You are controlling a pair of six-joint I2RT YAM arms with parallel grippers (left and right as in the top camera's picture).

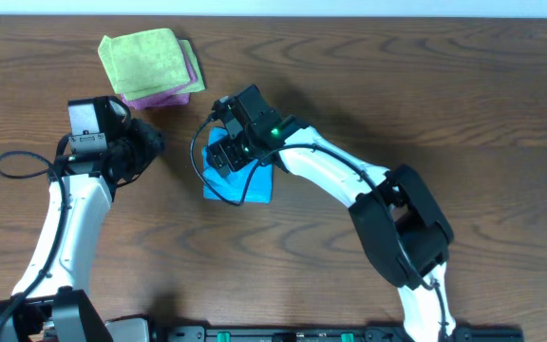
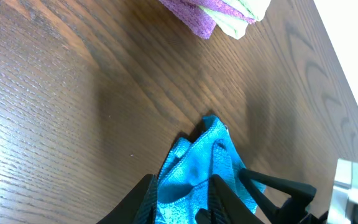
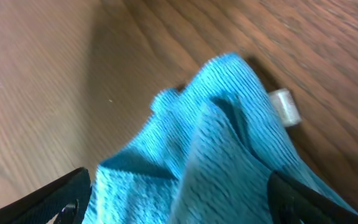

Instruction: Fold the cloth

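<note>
You have the cloth (image 1: 259, 185) lying bunched and half-folded, right gripper (image 3: 179, 186) spread wide over it, gripping nothing; squaring the fold remains.

The cloth (image 1: 259, 186) is a bright, plain sky blue, and the right wrist view shows a fine ribbed weave. Its small tag (image 3: 284, 106) is white. At about ten o'clock from it sit a plain lime-green cloth (image 1: 141, 57) and, showing under that one's edge, a pink-purple cloth (image 1: 167, 95). The table (image 1: 463, 85) is dark brown with a streaky wood grain. The left arm (image 1: 69, 218) and the right arm (image 1: 326, 171) are white with black joints. A green light (image 1: 275, 132) glows on the right one.
</note>
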